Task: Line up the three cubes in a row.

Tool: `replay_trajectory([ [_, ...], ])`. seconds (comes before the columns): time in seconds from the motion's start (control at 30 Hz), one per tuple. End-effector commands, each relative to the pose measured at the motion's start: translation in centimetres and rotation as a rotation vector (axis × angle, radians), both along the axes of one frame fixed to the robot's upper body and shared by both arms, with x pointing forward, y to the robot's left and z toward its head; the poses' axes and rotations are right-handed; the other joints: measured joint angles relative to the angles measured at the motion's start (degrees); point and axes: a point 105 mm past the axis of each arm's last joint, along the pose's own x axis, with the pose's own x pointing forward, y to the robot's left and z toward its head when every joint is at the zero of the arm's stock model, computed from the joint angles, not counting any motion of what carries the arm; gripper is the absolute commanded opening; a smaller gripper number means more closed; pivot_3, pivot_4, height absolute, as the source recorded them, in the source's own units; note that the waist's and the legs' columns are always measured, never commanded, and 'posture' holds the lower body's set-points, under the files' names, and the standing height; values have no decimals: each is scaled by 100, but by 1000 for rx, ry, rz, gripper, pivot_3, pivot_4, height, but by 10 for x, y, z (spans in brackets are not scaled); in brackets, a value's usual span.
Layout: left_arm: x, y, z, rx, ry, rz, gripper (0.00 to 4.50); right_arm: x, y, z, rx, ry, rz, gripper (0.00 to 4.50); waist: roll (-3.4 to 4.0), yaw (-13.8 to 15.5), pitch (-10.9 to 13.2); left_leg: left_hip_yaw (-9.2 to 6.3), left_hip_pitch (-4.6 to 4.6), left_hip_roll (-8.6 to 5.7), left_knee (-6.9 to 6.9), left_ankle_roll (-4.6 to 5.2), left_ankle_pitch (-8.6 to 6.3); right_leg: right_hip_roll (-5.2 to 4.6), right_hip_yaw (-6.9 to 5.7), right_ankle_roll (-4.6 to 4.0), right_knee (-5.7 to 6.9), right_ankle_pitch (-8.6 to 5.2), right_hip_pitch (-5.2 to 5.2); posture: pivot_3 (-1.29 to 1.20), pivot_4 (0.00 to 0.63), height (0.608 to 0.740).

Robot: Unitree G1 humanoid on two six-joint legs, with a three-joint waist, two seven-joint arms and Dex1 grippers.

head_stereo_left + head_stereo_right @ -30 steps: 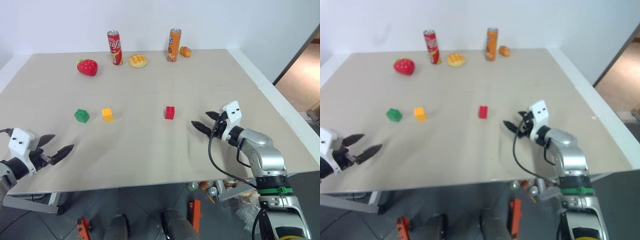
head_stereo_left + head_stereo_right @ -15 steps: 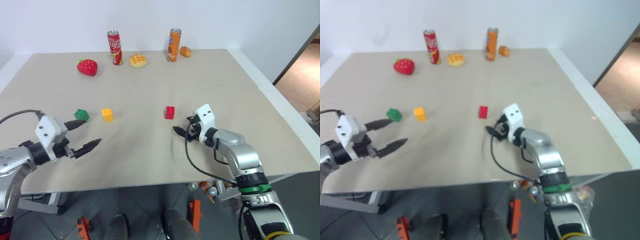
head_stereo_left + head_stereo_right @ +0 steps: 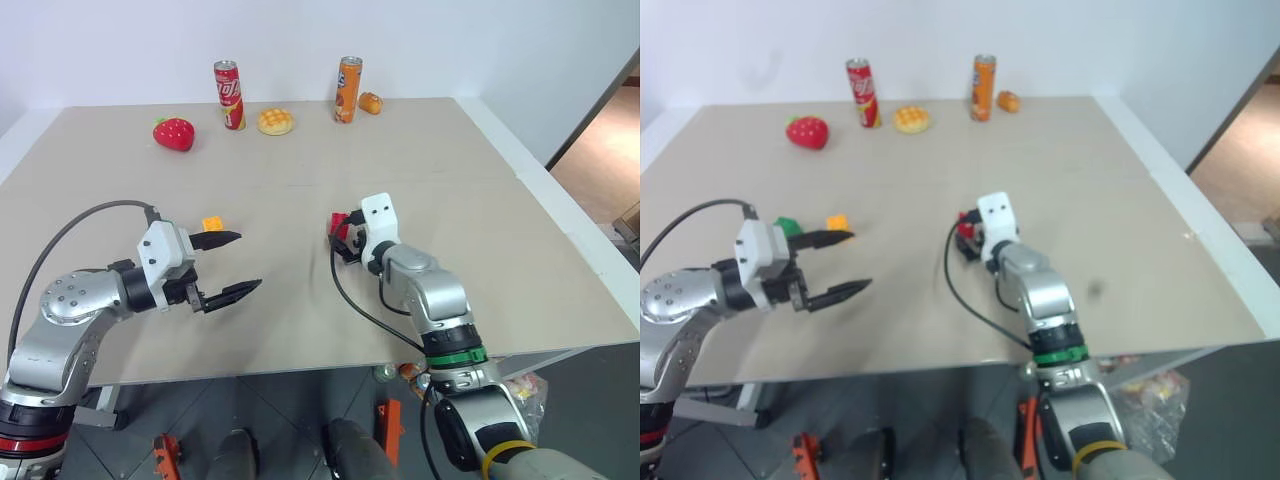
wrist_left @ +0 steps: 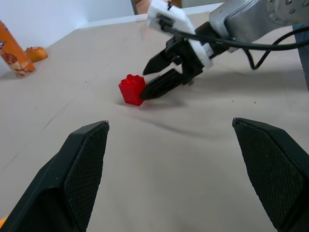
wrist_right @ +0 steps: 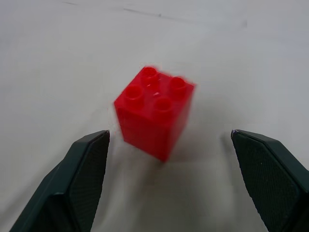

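Both arms swung inward over the last second. Right gripper (image 4: pixel 161 79) now sits at the red cube (image 5: pixel 154 112), fingers apart, cube just ahead of the gap, not clamped. Left gripper (image 3: pixel 228 265) came in from the table's left edge, fingers spread, empty, beside the yellow cube (image 3: pixel 211 223). Green cube (image 3: pixel 787 226) peeks out behind the left hand (mostly hidden). Red stands well apart from the other two, so I'd guess it gets moved first. Can labels: red can (image 3: pixel 229 95), orange can (image 3: pixel 347 90), print unreadable.
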Motion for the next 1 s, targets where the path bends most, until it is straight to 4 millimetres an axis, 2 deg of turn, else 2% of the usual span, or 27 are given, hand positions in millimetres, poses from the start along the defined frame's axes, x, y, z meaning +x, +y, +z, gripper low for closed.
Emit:
replay_trajectory([
  [0.03, 0, -2, 8, -10, -41, -6, 4258, -5, 12, 12, 35, -26, 18, 4158, 0, -12, 0, -1, 0, 0, 0, 0, 0, 0, 0, 0, 0, 0, 0, 0, 150, 740],
  [0.47, -1, 2, 12, -50, -45, 41, 4258, 16, 9, 13, 20, -53, -158, 4158, 0, -42, 0, -2, 0, 0, 1, 0, 0, 1, -1, -2, 1, 2, 0, 0, 150, 740],
  [0.7, -1, 4, 13, -53, -42, 52, 4258, 19, 13, 14, 51, -49, -164, 4158, 0, -43, 0, -3, -2, 0, 1, 0, 0, 0, -2, 0, 0, 0, 0, 0, 150, 740],
  [0.8, -1, 4, 14, -55, -44, 55, 4299, 19, 9, 12, 45, -50, -172, 3317, 0, -43, 0, -4, -2, 0, 1, 0, 0, 0, -2, 0, 1, 1, 0, 0, 150, 740],
  [1.0, 0, 5, 13, -59, -39, 56, 4299, 21, 2, 10, 37, -50, -190, 1256, 0, -44, 0, -4, -2, -1, 1, 0, 0, 0, -2, 0, 1, 0, 0, 0, 150, 740],
])
